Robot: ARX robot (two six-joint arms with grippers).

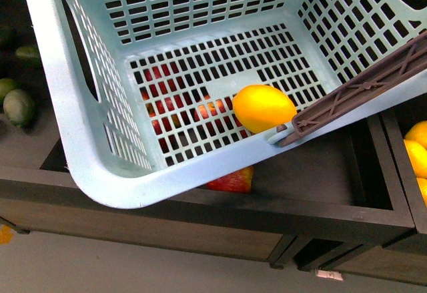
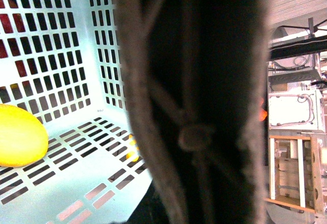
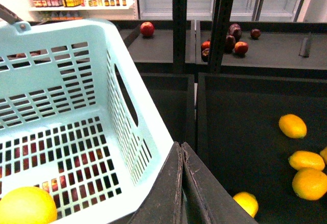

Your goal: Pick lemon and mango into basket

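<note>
Closing flat against each other, the dark fingers of the right gripper (image 3: 181, 147) hold nothing; the right gripper hangs beside the outer wall of the basket (image 1: 133, 186), above a dark matte bin (image 3: 245, 132). Left gripper: its fingers cannot be told apart from the blurred dark-brown handle (image 2: 204, 106) that fills the middle of the left wrist view, so its grip state cannot be told.

The basket is pale aqua plastic with smooth rounded rims and walls and floor pierced by rows of rectangular slots. In the front view it sits tilted. The handle is a ribbed brown bar crossing the rim at 3 o'clock.

The lemon (image 1: 263, 108) lies inside the basket on the slotted floor, toward the 4 o'clock corner, just beside the handle pivot. It is a smooth, glossy oval, bright yellow shading to orange underneath. Its long axis runs from about 10 o'clock to 4 o'clock in the front view; no tip can be made out.

Red fruit (image 1: 230, 181) shows through the floor slots and below the near rim. Dull green fruit (image 1: 20, 106) lies at 9 o'clock of the basket. Yellow fruit (image 3: 293, 126) lies scattered in the bin.
</note>
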